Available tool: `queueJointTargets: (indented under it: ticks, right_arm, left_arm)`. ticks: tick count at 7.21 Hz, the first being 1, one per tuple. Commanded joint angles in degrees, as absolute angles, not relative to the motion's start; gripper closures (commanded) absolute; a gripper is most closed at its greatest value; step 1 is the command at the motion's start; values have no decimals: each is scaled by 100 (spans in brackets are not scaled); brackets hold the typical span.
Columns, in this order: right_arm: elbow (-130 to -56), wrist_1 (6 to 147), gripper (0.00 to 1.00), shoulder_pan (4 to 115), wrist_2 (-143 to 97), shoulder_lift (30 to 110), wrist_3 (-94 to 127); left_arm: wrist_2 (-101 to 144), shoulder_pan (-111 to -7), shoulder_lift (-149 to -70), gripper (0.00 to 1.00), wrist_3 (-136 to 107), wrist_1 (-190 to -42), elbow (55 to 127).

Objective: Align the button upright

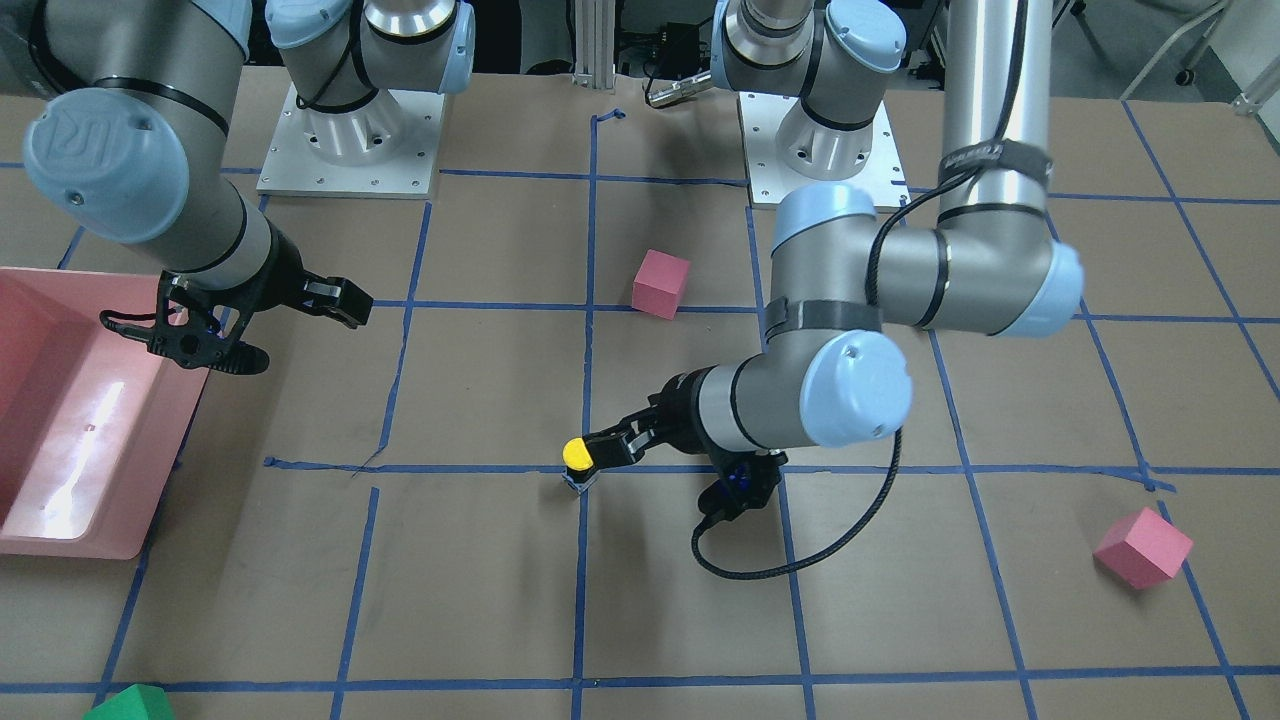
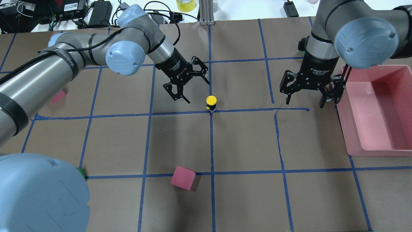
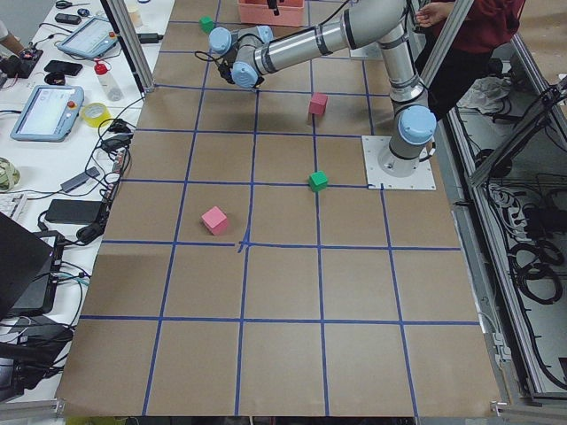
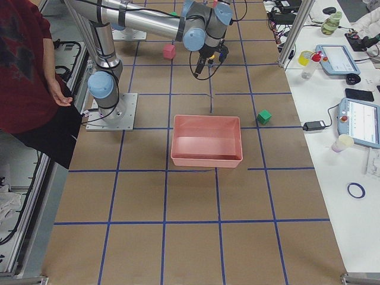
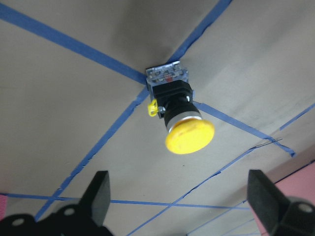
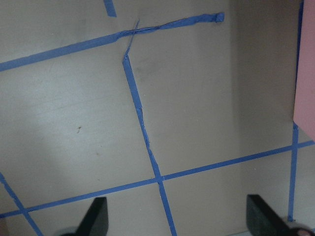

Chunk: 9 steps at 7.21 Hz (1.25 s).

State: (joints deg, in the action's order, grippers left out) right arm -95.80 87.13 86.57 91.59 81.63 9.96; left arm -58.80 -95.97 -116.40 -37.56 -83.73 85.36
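The button point(image 2: 211, 102) stands upright on a blue tape crossing, yellow cap on top and grey-white base on the paper. It also shows in the front view point(image 1: 577, 458) and in the left wrist view point(image 5: 178, 114). My left gripper point(image 2: 198, 92) is open and empty. It is tilted, hangs just behind and left of the button, and does not touch it. In the left wrist view its fingers point(image 5: 100, 192) are spread wide, short of the button. My right gripper point(image 2: 304, 103) is open and empty, over bare paper beside the pink bin.
A pink bin point(image 2: 344, 109) stands at the right edge. One pink cube point(image 2: 182, 178) lies near the robot's side, and another point(image 1: 1142, 547) lies far out on the left arm's side. A green cube point(image 1: 130, 705) sits at the table's far edge.
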Motion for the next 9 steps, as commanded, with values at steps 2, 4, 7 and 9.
queueJointTargets:
  ticks: [2, 4, 7, 9]
  right_arm:
    - [-9554, 8736, 0, 8648, 9193, 8165, 871]
    - [-9571, 8745, 0, 8605, 9202, 8156, 879]
    - [-9589, 8798, 0, 8604, 9220, 8156, 879]
    - [-9589, 8807, 0, 8604, 9220, 8156, 879]
  left_arm:
    - [-7194, -9597, -10463, 0, -3202, -9078, 8419]
    - [-8370, -9554, -9724, 0, -1134, -9027, 8639]
    - [-8754, -9062, -9239, 0, 230, -8659, 8657]
    - [-8771, -8992, -9027, 0, 431, -8604, 8675]
